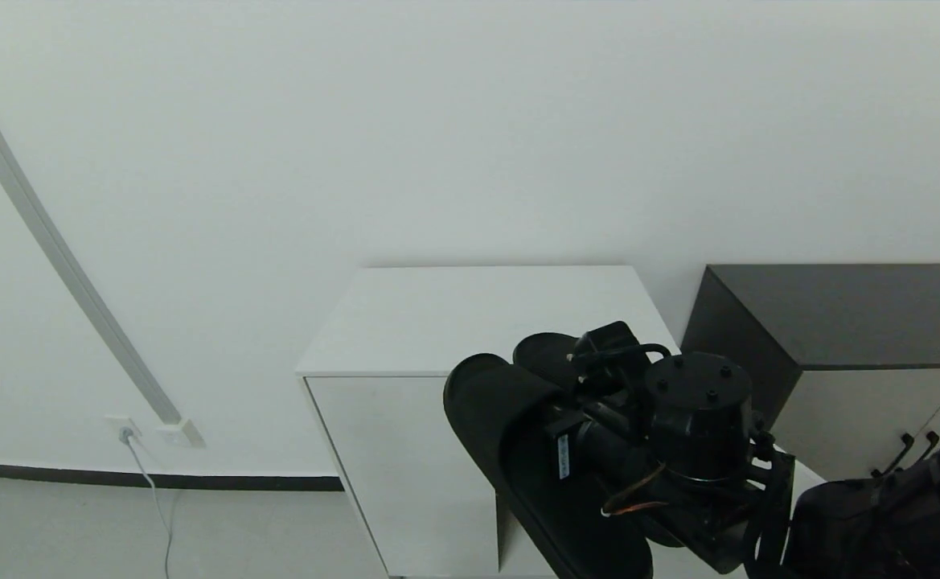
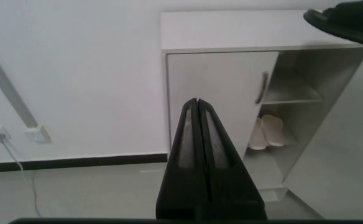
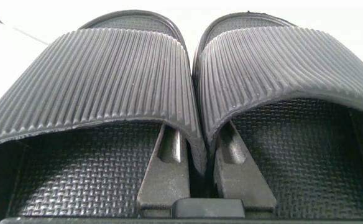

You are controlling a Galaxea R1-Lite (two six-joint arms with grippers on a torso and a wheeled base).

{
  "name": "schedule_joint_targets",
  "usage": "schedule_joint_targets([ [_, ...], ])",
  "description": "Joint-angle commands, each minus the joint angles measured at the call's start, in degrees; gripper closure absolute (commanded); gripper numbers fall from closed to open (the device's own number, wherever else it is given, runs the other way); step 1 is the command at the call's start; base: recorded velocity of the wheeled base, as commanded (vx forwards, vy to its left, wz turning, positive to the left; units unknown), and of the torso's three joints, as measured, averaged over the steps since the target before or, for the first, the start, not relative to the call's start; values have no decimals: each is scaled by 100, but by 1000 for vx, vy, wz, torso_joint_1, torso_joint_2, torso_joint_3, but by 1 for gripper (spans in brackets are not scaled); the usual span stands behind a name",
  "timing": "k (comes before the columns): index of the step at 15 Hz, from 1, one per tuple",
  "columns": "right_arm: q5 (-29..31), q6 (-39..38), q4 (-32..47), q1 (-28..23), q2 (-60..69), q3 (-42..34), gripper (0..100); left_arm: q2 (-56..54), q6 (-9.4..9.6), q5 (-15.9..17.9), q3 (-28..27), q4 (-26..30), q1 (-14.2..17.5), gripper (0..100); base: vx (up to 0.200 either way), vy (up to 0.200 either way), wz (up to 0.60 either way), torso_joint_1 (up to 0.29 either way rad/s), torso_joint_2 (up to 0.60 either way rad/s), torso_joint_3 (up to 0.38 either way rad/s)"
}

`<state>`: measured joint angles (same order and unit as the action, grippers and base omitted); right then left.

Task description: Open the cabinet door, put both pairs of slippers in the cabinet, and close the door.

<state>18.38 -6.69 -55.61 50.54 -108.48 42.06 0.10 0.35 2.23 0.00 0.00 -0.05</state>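
The right gripper (image 3: 199, 149) has a finger under each ribbed rubber strap of the black slippers (image 3: 125, 74) and pinches their inner edges together, probably so the pair carries as one. It holds them raised before the white cabinet (image 1: 470, 322). The left gripper (image 2: 197, 130) is empty, fingers pressed together, and faces the open compartment where smooth pale slippers (image 2: 267, 132) lie on the lower shelf.

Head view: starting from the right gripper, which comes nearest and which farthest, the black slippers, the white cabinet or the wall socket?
1. The black slippers: held in the right gripper itself.
2. The white cabinet: just behind and below the gripper.
3. The wall socket: far off to the left, low on the wall.
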Motion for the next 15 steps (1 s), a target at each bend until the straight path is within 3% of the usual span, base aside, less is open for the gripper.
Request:
schedule_joint_targets([
  [1,-1,28,-46,-9,-15,-84,100,-1,0,-3,0,9,-4,100,0,0,0,0,0,0],
  [15,16,63,-72,-9,-15,-119,100,-1,-9,-3,0,9,-4,100,0,0,0,-8,20,11],
])
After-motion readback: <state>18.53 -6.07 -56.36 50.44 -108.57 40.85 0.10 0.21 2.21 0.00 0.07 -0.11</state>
